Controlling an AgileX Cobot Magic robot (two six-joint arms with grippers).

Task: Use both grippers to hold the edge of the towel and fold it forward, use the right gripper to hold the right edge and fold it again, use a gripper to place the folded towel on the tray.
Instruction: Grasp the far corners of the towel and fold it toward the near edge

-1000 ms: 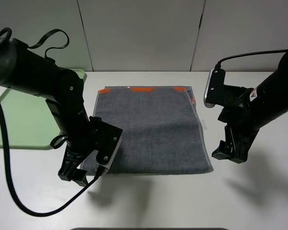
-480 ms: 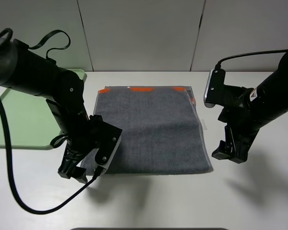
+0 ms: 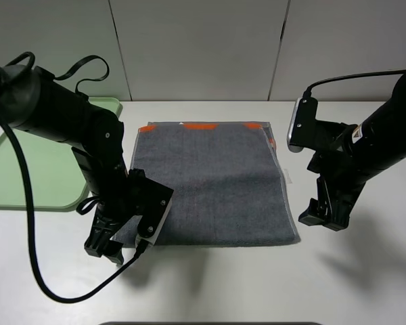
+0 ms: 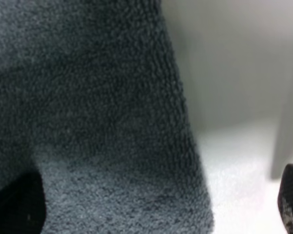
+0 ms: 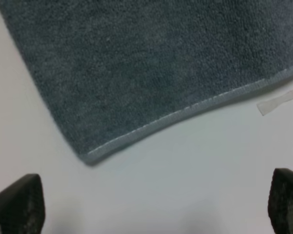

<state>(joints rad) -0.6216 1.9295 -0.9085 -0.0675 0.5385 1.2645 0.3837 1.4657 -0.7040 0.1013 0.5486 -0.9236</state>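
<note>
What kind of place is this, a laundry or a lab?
Probably a robotics lab bench: cabled black left arm and right arm over a white table, with a towel and tray laid out before plain wall panels.

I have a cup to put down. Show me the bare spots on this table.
Bare table lies along the front, before the towel's near edge, widest at the right front corner past the right gripper. A thin strip runs behind the towel. Crowded: the towel's near left corner, where the left gripper sits near the tray.
</note>
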